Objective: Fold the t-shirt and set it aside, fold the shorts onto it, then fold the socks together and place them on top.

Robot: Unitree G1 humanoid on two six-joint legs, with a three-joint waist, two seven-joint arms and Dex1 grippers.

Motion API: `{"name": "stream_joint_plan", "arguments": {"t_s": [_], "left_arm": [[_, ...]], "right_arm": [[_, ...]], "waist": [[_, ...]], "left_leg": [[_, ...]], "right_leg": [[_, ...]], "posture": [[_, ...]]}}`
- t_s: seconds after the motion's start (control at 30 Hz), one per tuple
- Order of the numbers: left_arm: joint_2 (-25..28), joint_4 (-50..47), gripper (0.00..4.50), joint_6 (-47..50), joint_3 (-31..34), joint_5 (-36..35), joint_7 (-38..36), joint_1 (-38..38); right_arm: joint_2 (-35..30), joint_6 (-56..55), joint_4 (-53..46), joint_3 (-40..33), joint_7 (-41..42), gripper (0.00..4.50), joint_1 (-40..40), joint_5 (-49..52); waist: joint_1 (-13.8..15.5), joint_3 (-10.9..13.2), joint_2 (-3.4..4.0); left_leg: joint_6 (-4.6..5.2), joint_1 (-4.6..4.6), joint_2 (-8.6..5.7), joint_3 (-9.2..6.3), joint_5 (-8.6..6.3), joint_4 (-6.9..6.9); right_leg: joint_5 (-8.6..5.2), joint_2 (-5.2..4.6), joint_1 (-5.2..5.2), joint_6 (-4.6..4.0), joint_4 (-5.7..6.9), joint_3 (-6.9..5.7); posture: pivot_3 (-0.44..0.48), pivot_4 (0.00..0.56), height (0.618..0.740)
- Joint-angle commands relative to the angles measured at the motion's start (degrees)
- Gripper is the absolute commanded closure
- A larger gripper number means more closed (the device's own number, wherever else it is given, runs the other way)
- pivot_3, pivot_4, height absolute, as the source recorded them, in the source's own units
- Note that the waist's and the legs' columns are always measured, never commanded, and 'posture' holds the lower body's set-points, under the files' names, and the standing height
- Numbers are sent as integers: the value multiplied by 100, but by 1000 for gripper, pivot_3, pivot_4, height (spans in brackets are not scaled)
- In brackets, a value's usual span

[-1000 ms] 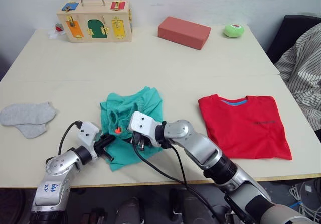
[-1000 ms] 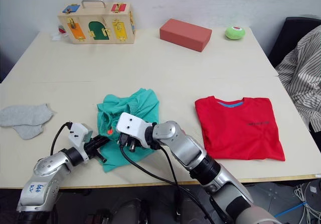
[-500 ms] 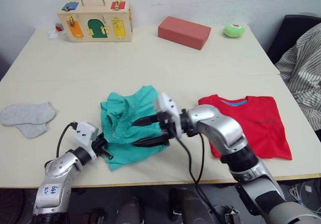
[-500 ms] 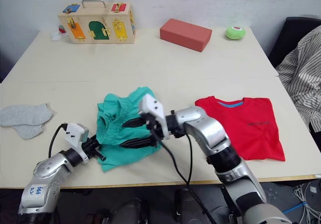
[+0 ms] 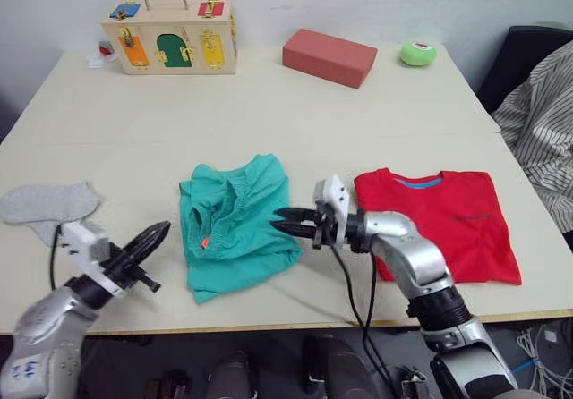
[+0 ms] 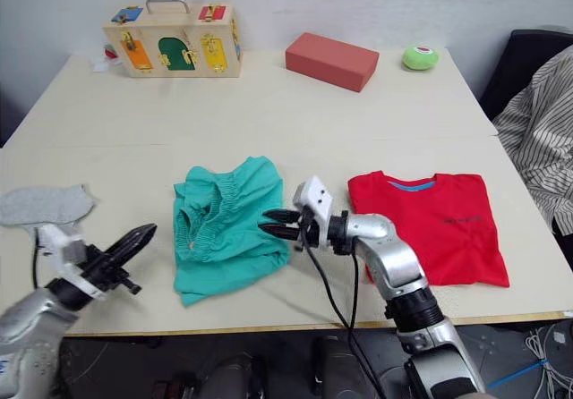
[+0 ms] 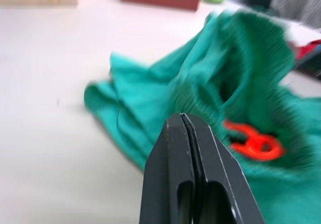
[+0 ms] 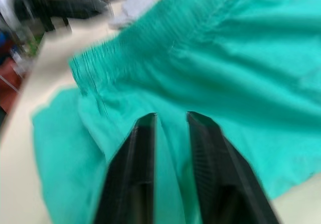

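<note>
Lying crumpled between the two grippers is one pair of shorts. The left gripper, jaws pressed together, points at them from just beside; the right gripper, jaws slightly parted and empty, hovers just above their edge. One t-shirt lies folded behind it. Grey socks lie beyond the left gripper; I can't count them.

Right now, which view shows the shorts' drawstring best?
Left wrist view: the orange drawstring lies large and unobstructed on the shorts, just beyond the shut left gripper. The head views show just a small orange spot at the waistband. The right wrist view shows plain teal cloth.
</note>
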Motion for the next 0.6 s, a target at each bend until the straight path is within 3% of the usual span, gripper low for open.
{"name": "stream_joint_plan", "arguments": {"t_s": [0.03, 0.2, 0.33, 0.43, 0.6], "left_arm": [[712, -855, 4500, 894, -277, -919, -309, -584], [548, -345, 4500, 1078, -2215, 150, -162, -2447], [-13, 430, 4500, 908, -3052, 879, 5, -3285], [-392, 1102, 4500, 788, -3282, 1532, 554, -3652], [-340, 1528, 4500, 838, -3132, 2114, 976, -3568]], "right_arm": [[143, -733, 211, 180, -304, 4463, 15, -467], [175, -1208, 513, 431, -439, 4463, -16, -959], [220, -1324, 570, 583, -481, 4463, -24, -1193], [225, -1362, 534, 727, -387, 4463, -1, -1297], [219, -1236, 395, 756, -327, 4463, 93, -1265]], "waist": [[61, 3, -1], [83, 8, 7], [16, 10, 7], [26, 10, 6], [12, 12, 2]], "left_leg": [[-7, -2, -2, -4, 5, 1], [-9, 9, -23, -4, 13, 4], [-13, 5, -15, 10, 18, 2], [-25, 3, -1, 10, 25, 2], [-32, 6, 7, 9, 29, 3]], "right_leg": [[0, -2, 1, 0, 0, -1], [5, -12, 23, 8, -6, 5], [5, 3, 12, 9, -6, 11], [2, 21, 4, 3, -7, 10], [1, 25, 0, 2, 7, 12]], "posture": [[0, 150, 740], [0, 150, 740], [0, 150, 740], [0, 150, 740], [0, 150, 740]]}}
